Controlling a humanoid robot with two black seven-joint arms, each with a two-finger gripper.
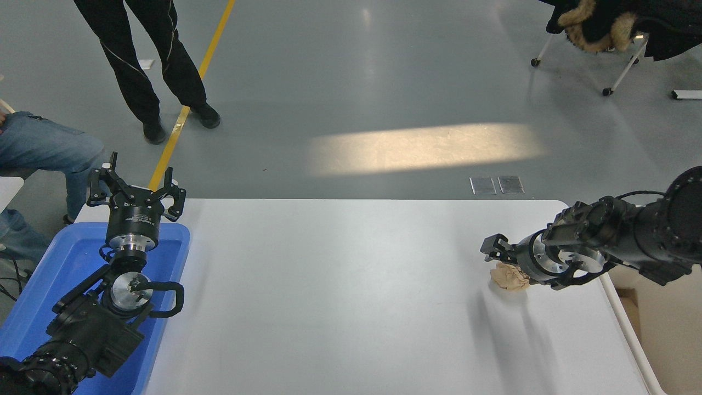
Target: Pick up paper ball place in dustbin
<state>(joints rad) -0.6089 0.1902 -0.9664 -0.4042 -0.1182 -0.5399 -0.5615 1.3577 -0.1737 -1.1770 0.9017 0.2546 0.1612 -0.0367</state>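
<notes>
The paper ball (507, 276), a creased tan lump, lies near the table's right edge. My right gripper (493, 250) comes in from the right, points left and hangs just over the ball, hiding its right part. I cannot tell whether it touches or holds the ball. The dustbin (669, 340), cream-white with a thick rim, shows partly beyond the table's right edge, under my right arm. My left gripper (136, 189) is parked open and empty over the blue tray at the lower left.
A shallow blue tray (60, 263) sits at the table's left edge. One person stands beyond the far left corner (159, 60) and another sits at the left edge (44, 145). A chair with a dark coat (609, 24) stands at the far right.
</notes>
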